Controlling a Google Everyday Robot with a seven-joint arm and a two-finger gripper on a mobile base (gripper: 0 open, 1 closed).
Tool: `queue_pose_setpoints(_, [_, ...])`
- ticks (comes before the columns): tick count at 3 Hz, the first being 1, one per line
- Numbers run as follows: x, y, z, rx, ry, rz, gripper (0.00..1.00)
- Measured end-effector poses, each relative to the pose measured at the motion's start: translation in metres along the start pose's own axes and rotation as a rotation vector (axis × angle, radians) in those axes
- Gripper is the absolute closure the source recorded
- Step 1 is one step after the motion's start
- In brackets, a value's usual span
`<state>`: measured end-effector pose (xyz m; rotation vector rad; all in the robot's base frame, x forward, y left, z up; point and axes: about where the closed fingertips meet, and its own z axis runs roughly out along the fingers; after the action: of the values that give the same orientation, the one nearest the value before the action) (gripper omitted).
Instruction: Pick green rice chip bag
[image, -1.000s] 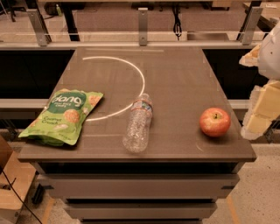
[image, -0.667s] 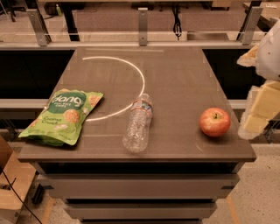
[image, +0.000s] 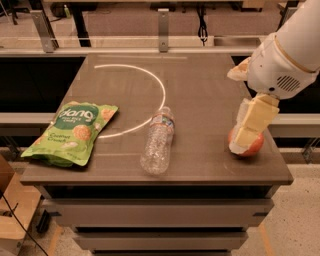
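Green rice chip bag (image: 72, 132) lies flat, front-left of table (image: 200, 95); gripper (image: 242, 140) hangs far right before the apple (image: 256, 145) (open/closed: can't tell), prob. not yet reaching across; bottle (image: 158, 141) btwn them.

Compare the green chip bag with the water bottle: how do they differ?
The green rice chip bag is flat, opaque and printed; the water bottle is round, clear plastic. The bag lies at the left edge of the table, the bottle near the middle. Both lie down, untouched; the gripper hangs at the right, in front of the apple.
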<state>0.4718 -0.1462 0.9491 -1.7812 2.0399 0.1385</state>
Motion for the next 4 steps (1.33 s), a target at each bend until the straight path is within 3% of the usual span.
queue_pose_setpoints(1, [0.0, 0.0, 0.0, 0.0, 0.0, 0.0, 0.0])
queue_pose_setpoints(2, [-0.03, -0.003, 0.015, -0.005, -0.057, -0.033, 0.0])
queue_pose_setpoints(4, [-0.137, -0.006, 0.076, -0.087, -0.188, -0.192, 0.0])
